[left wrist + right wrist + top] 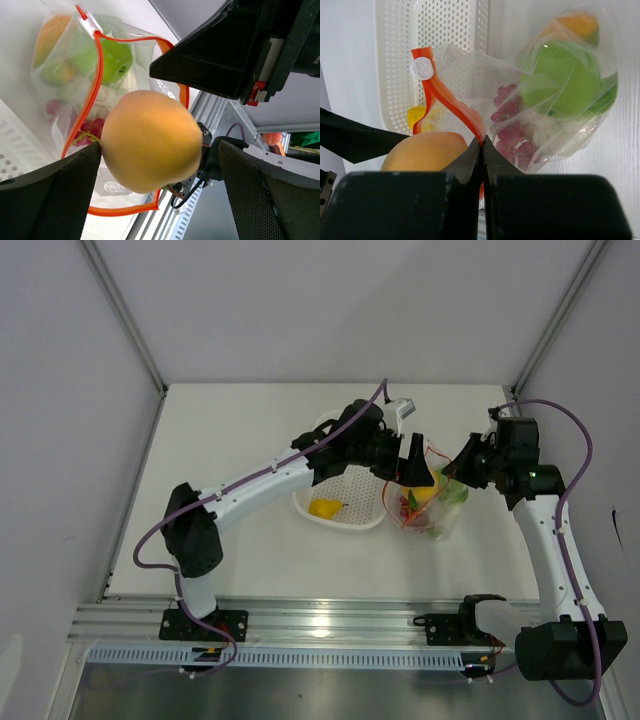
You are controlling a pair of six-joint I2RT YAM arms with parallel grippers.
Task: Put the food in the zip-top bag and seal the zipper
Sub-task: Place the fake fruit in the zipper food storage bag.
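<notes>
The clear zip-top bag (428,512) hangs open with its orange-red zipper (451,103) pinched in my shut right gripper (482,145), which shows in the top view (456,472) too. Inside it are a green apple (565,80), red grapes (512,135), white cauliflower (545,132) and an orange fruit (575,25). My left gripper (160,150) is over the bag mouth (415,468). The orange-yellow mango (150,140) sits between its fingers, against the left one, with a gap to the right finger (270,190). The jaws stand open.
The white perforated basket (350,508) lies just left of the bag, with a yellow fruit (326,507) left in it. The white zipper slider (421,67) sits at one end of the strip. The metal rail runs along the near table edge (330,625).
</notes>
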